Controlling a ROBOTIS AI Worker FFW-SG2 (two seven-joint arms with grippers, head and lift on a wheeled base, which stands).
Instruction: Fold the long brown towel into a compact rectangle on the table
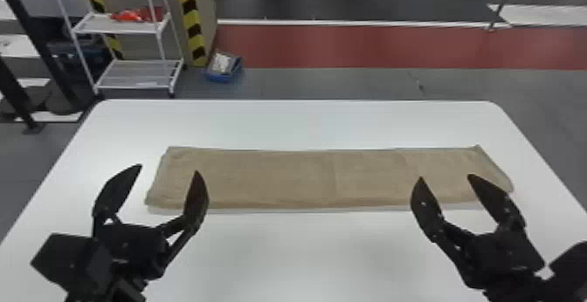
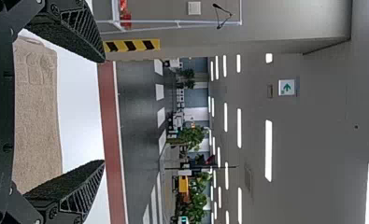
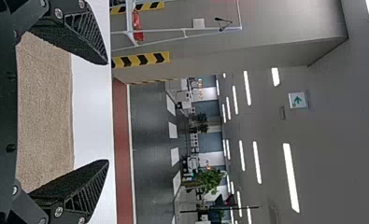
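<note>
towel [image 1: 284,179] shows full-length in head view, partly in wrist views.

Head view: the near edge of the white surface [image 1: 305,257] is cut off at the bottom. One finger of my left gripper [image 1: 169,174] hides part of the brown towel's [image 1: 284,179] near side; both fingers of my right gripper [image 1: 445,176] hide further parts. The arms behind both are cut off by the bottom edge. The white rack [image 1: 124,26] is cut off at the top; the red items [image 1: 131,15] on it and the white contents [image 1: 222,62] of the blue bin [image 1: 218,78] are too blurred to identify. Wrist views: my jaws hide parts of the towel.
</note>
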